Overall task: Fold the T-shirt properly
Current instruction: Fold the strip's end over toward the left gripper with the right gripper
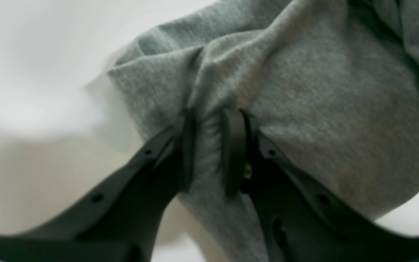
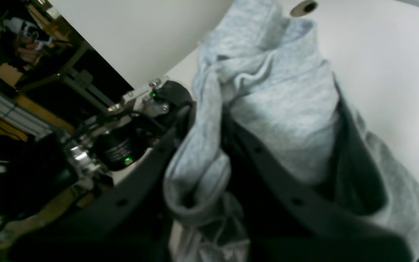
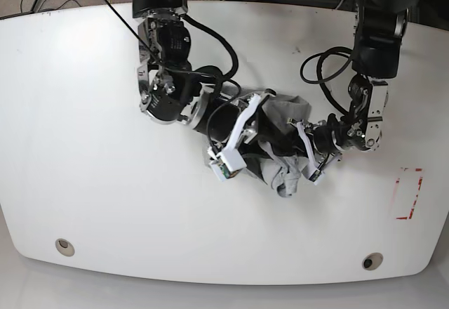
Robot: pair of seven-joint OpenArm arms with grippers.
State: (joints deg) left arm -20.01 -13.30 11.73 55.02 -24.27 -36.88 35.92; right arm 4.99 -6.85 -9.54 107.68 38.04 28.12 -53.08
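The T-shirt (image 3: 280, 140) is gathered into a crumpled heap near the middle of the white table (image 3: 84, 182), bunched between the two arms rather than laid flat, so no fold can be judged as made. In the base view only a small grey mass is seen, with one lobe hanging toward the front edge of the table; the sleeves, hem and collar cannot be told apart, and no lettering is visible. The left gripper (image 1: 209, 149) is closed on a pinched ridge of the grey cloth, the fabric being squeezed between its two black pads (image 1: 233, 153) with only the thickness of the bunched cloth between them. The right gripper (image 2: 209, 153) is likewise clamped on the shirt, a rolled rope of fabric running down between its dark fingers (image 2: 267, 171) while more cloth is draped over one side. Both arms are brought close together over the heap. The task is therefore judged to be at an early stage: the shirt has yet to be spread out flat and smoothed, after which the sleeves and body would need to be folded in. A red outlined mark (image 3: 409, 193) is seen well apart from the shirt, with nothing on it.
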